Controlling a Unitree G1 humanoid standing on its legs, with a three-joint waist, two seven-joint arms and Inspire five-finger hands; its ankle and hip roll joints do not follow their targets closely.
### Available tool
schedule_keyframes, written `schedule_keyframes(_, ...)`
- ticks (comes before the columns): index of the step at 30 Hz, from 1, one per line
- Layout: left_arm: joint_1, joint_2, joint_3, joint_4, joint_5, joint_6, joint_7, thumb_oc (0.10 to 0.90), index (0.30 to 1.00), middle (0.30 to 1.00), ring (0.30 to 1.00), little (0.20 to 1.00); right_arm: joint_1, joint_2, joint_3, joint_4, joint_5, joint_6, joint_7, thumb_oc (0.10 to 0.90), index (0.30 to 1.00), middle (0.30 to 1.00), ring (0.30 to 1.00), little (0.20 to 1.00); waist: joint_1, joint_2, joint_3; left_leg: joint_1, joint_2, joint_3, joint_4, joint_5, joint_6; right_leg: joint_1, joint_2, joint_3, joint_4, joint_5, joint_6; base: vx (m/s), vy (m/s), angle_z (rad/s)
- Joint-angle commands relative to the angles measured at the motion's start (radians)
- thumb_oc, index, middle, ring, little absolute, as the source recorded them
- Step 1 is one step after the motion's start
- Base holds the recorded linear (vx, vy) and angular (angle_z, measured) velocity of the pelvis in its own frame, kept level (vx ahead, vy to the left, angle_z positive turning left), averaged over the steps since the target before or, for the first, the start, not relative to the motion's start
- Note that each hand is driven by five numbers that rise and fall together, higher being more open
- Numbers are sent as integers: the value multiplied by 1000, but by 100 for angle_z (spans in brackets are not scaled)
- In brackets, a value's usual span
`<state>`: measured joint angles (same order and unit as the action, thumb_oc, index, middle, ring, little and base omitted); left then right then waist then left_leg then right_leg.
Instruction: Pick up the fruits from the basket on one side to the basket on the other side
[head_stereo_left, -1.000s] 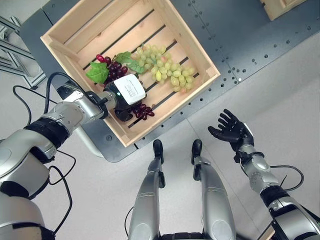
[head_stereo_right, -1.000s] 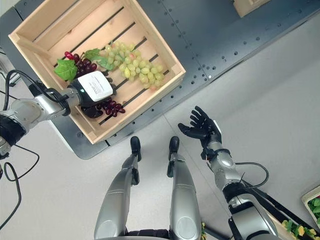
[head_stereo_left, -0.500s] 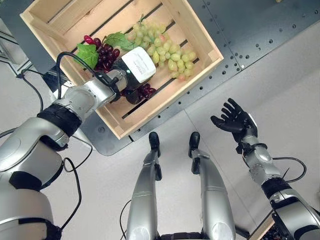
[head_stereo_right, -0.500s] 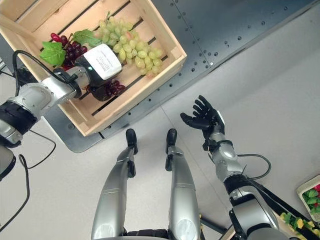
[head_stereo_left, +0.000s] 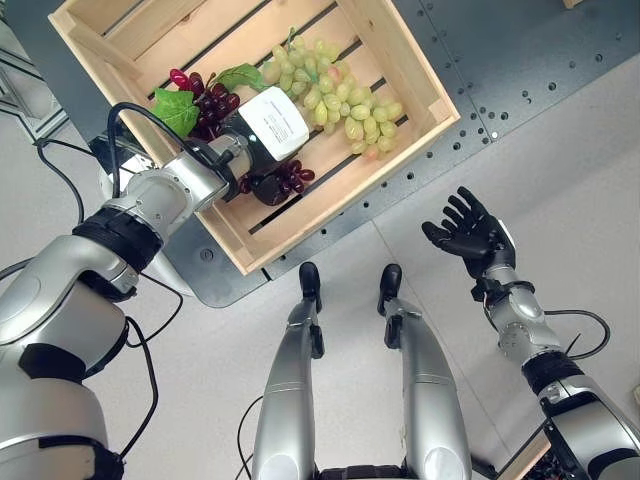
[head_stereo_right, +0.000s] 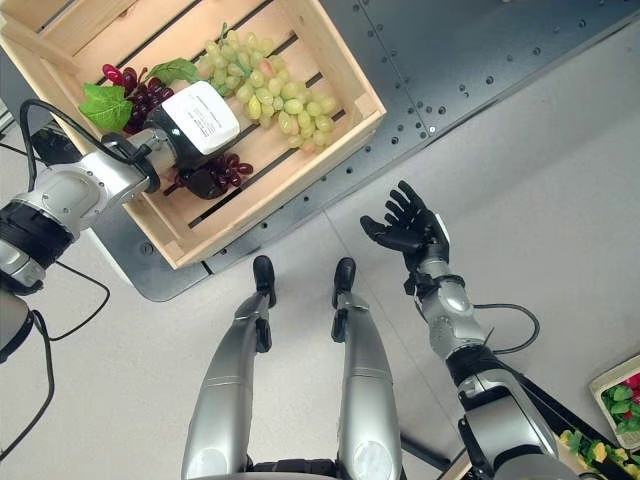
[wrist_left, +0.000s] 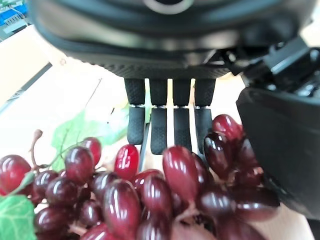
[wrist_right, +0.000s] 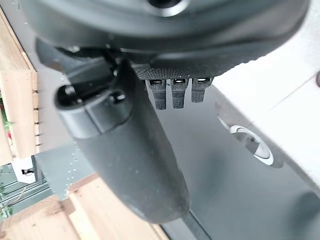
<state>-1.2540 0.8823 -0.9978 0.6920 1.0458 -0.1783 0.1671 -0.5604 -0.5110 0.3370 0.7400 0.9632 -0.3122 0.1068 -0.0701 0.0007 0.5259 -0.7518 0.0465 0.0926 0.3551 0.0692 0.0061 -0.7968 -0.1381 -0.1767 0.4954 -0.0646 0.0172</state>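
A wooden crate (head_stereo_left: 350, 195) stands on a dark platform and holds two bunches. The green grapes (head_stereo_left: 345, 100) lie toward its right side. The red grapes (head_stereo_left: 290, 176) with green leaves (head_stereo_left: 178, 108) lie at its left. My left hand (head_stereo_left: 272, 125) reaches into the crate and rests on the red bunch. In the left wrist view the red grapes (wrist_left: 150, 195) sit between the curled fingers (wrist_left: 160, 130) and the thumb (wrist_left: 280, 145). My right hand (head_stereo_left: 468, 235) hovers open, palm up, over the floor to the right of the crate.
The crate sits on a dark metal platform (head_stereo_left: 500, 60) whose edge runs diagonally above the grey floor. A tray with fruit (head_stereo_right: 620, 390) shows at the lower right. A wooden crate wall (wrist_right: 15, 100) shows in the right wrist view.
The whole picture has shifted, so the camera moved. My left hand stays on the red grapes in the crate. The right hand holds its open pose.
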Motion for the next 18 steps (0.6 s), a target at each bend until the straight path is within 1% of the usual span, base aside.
schedule_keyframes(1,117,44,1,194,91,114,-28,400,300,300,300,300,14,-32,-46,-92,67,-109,-31,800,900,900,900,900,-5,-16,-6,52,22,40,85,-136,-29,85,-3,-3,-34,-1,34,0,0,0)
schedule_keyframes(4,118,61,5,174,56,103,-10,400,300,300,300,300,22,-39,-49,-108,69,-108,-40,800,900,900,900,900,-4,-12,-6,78,19,42,77,-137,-29,111,-3,-4,-44,-1,35,0,0,0)
schedule_keyframes(6,119,72,11,154,3,113,-30,400,300,300,300,300,30,-40,-53,-114,69,-109,-39,800,900,900,900,900,-3,-8,-6,97,18,43,71,-139,-28,129,-4,-3,-50,-2,36,6,28,-3)
schedule_keyframes(7,123,85,20,135,-63,124,-44,400,300,300,300,300,37,-42,-56,-119,70,-108,-34,800,900,900,900,900,-1,-5,-6,119,15,44,63,-140,-27,148,-3,-3,-56,-2,38,0,0,0)
schedule_keyframes(8,124,86,21,132,-74,125,-42,400,300,300,300,300,38,-42,-55,-121,70,-107,-34,800,900,900,900,900,-1,-4,-6,122,15,44,61,-139,-27,151,-3,-3,-57,-2,38,12,34,-2)
schedule_keyframes(9,134,91,37,117,-174,145,-27,400,300,300,300,300,44,-40,-54,-131,68,-106,-37,800,900,900,900,900,1,-3,-6,142,13,47,51,-139,-26,169,-3,-4,-62,-3,39,10,18,-3)
schedule_keyframes(10,136,91,39,116,-185,147,-24,400,300,300,300,300,45,-40,-54,-132,68,-106,-38,800,900,900,900,900,1,-3,-6,145,13,47,49,-139,-26,172,-3,-4,-64,-3,40,0,0,0)
schedule_keyframes(12,159,89,87,107,-380,147,40,400,300,300,300,300,57,-32,-56,-146,63,-103,-42,800,900,900,900,900,6,-4,-6,182,11,49,33,-138,-23,205,-4,-6,-74,-4,42,0,0,0)
schedule_keyframes(13,163,89,95,106,-390,143,44,400,300,300,300,300,58,-31,-56,-147,63,-103,-43,800,900,900,900,900,6,-5,-6,186,11,49,30,-138,-23,209,-3,-6,-76,-4,42,0,0,0)
schedule_keyframes(14,191,83,147,105,-516,121,97,400,300,300,300,300,69,-28,-59,-160,60,-100,-48,800,900,900,900,900,11,-7,-6,214,6,47,14,-134,-22,236,-1,-4,-91,-2,43,0,0,0)
schedule_keyframes(15,200,81,163,107,-540,117,103,400,300,300,300,300,72,-26,-60,-163,58,-100,-49,800,900,900,900,900,11,-7,-6,222,5,47,10,-133,-21,243,0,-4,-95,-1,43,46,19,-1)
schedule_keyframes(16,244,69,234,107,-653,88,147,400,300,300,300,300,90,-21,-64,-178,50,-100,-50,800,900,900,900,900,14,-8,-6,255,2,45,-8,-133,-20,272,3,-1,-109,-1,44,0,0,0)
schedule_keyframes(17,248,67,243,106,-666,82,153,400,300,300,300,300,89,-20,-64,-179,50,-100,-51,800,900,900,900,900,14,-8,-6,255,1,45,-10,-130,-19,272,3,0,-111,1,44,39,19,-3)
schedule_keyframes(18,292,46,322,109,-785,52,174,400,300,300,300,300,107,-9,-69,-200,37,-100,-56,800,900,900,900,900,17,-10,-6,292,-3,43,-32,-127,-17,303,7,3,-128,4,47,19,9,-3)
